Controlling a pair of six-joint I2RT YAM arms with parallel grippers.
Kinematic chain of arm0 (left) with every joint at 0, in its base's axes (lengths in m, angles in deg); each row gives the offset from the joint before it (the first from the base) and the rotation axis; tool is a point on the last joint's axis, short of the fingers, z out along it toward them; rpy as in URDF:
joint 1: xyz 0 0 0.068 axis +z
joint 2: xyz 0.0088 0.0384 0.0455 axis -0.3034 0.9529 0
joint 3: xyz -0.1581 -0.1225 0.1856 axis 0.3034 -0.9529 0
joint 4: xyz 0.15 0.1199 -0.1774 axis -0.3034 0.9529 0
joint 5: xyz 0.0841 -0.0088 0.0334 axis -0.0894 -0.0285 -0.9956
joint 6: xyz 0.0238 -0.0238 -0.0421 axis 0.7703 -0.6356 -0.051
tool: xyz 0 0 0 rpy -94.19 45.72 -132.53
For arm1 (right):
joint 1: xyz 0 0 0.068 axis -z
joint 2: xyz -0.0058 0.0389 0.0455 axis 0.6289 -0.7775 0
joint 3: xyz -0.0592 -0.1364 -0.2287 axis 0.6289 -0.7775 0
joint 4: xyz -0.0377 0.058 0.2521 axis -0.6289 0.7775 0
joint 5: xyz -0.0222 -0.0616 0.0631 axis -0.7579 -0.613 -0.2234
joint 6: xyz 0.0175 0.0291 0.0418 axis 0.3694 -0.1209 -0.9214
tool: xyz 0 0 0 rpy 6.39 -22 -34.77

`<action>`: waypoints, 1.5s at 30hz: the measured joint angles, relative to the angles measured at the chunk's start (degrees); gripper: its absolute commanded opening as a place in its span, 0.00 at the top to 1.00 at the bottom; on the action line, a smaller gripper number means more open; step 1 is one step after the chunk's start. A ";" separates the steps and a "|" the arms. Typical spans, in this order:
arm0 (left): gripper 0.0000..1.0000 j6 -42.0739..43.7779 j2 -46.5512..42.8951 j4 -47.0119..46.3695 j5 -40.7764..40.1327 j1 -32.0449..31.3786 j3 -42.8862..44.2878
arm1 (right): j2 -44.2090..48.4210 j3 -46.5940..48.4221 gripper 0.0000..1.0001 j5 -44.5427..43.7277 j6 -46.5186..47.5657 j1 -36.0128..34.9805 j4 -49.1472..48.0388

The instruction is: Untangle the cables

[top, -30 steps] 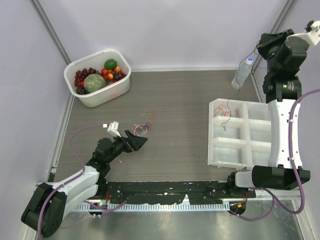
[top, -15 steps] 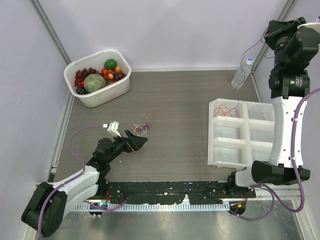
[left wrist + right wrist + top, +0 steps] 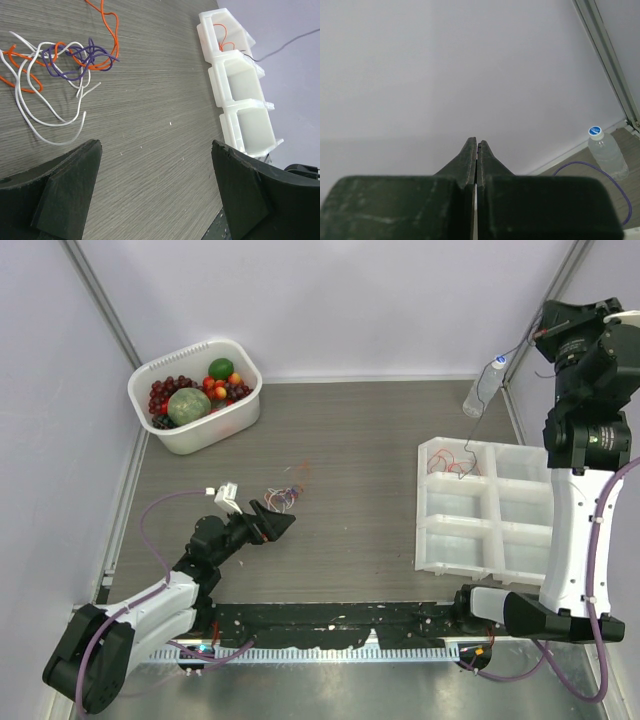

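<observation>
Top external: cables (image 3: 283,498) just beyond left gripper (image 3: 278,520) at 12 o'clock, jaws spread, empty; nearer arm. Right gripper (image 3: 477,146) pinched closed, seemingly holding dark wire (image 3: 285,47).

1. The tub of fruit (image 3: 243,403) is set at the far left of the table (image 3: 360,440).
2. The bottle (image 3: 483,387) is stood at the far right, just behind the compartment tray (image 3: 421,508), which is placed at the right.
3. The tangle of cables (image 3: 283,498) is laid left of centre, just beyond the left gripper (image 3: 288,524) and well apart from the tray.
4. Loose cable (image 3: 452,462) is held in the tray's far-left compartment, and a single strand (image 3: 285,46) is led from there up to the right gripper (image 3: 545,328), raised at the far right.
</observation>
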State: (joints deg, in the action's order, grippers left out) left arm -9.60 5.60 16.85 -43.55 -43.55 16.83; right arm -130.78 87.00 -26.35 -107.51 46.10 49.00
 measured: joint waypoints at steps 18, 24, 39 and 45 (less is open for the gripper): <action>0.05 -0.02 0.31 -0.37 0.02 -0.04 0.00 | 8.66 -15.52 0.99 -0.33 0.63 0.00 -1.16; 0.05 0.00 0.24 -0.37 0.02 -0.04 0.00 | 16.63 -34.58 0.99 -1.25 -0.46 0.00 0.31; 0.05 -0.02 1.60 -0.39 0.26 -0.04 0.00 | 23.65 -59.08 0.99 5.03 -1.75 0.02 15.93; 0.05 -0.02 1.53 -0.37 0.61 -0.04 0.00 | 14.45 -59.32 0.99 12.07 -2.16 0.07 12.90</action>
State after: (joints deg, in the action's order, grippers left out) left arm -9.62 7.13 16.48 -42.94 -43.59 16.83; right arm -116.33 27.68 -14.29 -109.67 46.17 61.89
